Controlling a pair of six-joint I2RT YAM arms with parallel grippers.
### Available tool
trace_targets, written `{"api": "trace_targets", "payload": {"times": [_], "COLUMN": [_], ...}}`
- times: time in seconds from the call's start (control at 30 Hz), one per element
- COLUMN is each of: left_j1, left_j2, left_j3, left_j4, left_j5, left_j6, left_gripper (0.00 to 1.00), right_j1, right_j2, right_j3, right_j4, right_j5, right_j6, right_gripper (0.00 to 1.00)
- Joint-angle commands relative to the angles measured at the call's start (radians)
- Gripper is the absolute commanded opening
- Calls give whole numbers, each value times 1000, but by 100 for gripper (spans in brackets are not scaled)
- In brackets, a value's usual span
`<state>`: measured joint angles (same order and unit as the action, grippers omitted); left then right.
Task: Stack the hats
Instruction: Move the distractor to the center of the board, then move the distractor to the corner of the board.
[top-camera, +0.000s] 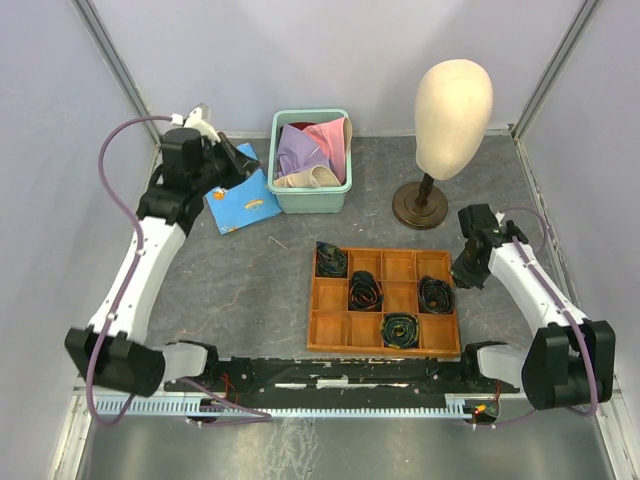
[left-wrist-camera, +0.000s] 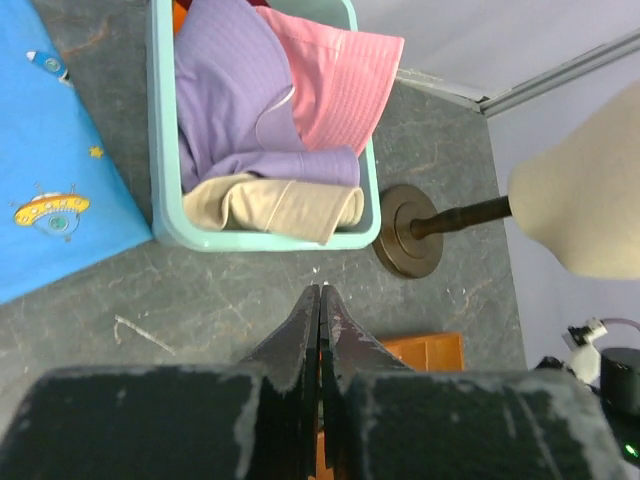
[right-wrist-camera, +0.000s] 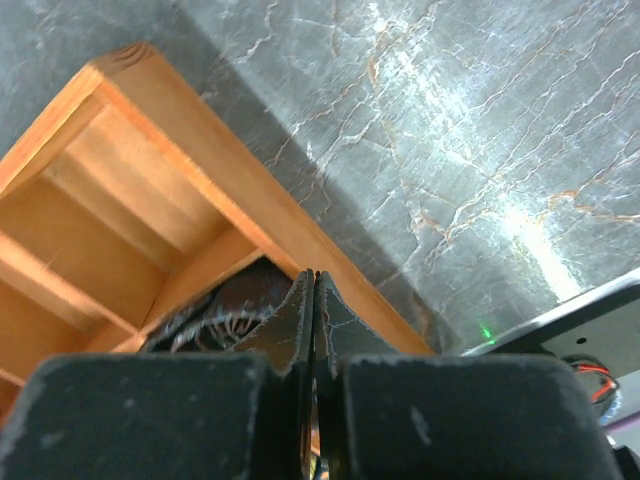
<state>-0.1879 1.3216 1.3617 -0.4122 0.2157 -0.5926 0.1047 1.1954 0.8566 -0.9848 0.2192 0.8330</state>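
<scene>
While the hats (top-camera: 310, 158) are sitting bunched in the bin (top-camera: 312, 208) at the back of the table (top-camera: 240, 290), no stacking is under way. Lavender hat (left-wrist-camera: 235, 100) is lying on top. Pink hat (left-wrist-camera: 335, 85) is draping over the rim on the head's (top-camera: 453, 115) side. Beige hat (left-wrist-camera: 270, 205) is lying folded against the near wall. A sliver of orange is showing at a far corner; I cannot tell what else is lying underneath. They are crumpled into one another, so I am judging that each needs lifting out singly before any can nest.

I am holding my left claw (left-wrist-camera: 320, 300) pressed together, pinching nothing, hovering near the bin on the side of the cloth (left-wrist-camera: 50, 170) and touching neither. Its tips are lining up toward the beige hat, which is nearest and looks the likely first pick.

My right claw (right-wrist-camera: 313, 285) is likewise pressed together and empty, hanging over the right rim of the tray (right-wrist-camera: 200, 170), well apart from the hats. I am judging it is moving there to shift the tray to the left.
</scene>
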Motion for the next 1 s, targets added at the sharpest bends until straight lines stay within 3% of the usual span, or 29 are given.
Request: {"api": "trace_targets", "payload": {"times": [0.0, 0.2, 0.33, 0.63, 0.83, 0.97], "left_j1": [-3, -4, -4, -6, -5, -5], "left_j2": [-158, -278, -305, -286, -278, -286], "left_j3": [-48, -66, -13, 22, 24, 23], "left_j4": [-48, -90, -147, -155, -159, -189], "left_j5": [-9, 22, 8, 74, 117, 125], "left_j6": [-14, -59, -43, -46, -50, -34], "left_gripper": [3, 3, 3, 3, 3, 3], "right_j1": [-14, -79, -39, 381, 701, 803], "right_j2": [45, 170, 223, 258, 493, 598], "right_j3": [-63, -83, -90, -18, 187, 290], "right_j4": [115, 203, 240, 317, 466, 594], "right_j5": [58, 14, -115, -170, -191, -211], "right_j6": [123, 99, 151, 505, 712, 750], "right_gripper": [0, 0, 0, 0, 0, 0]}}
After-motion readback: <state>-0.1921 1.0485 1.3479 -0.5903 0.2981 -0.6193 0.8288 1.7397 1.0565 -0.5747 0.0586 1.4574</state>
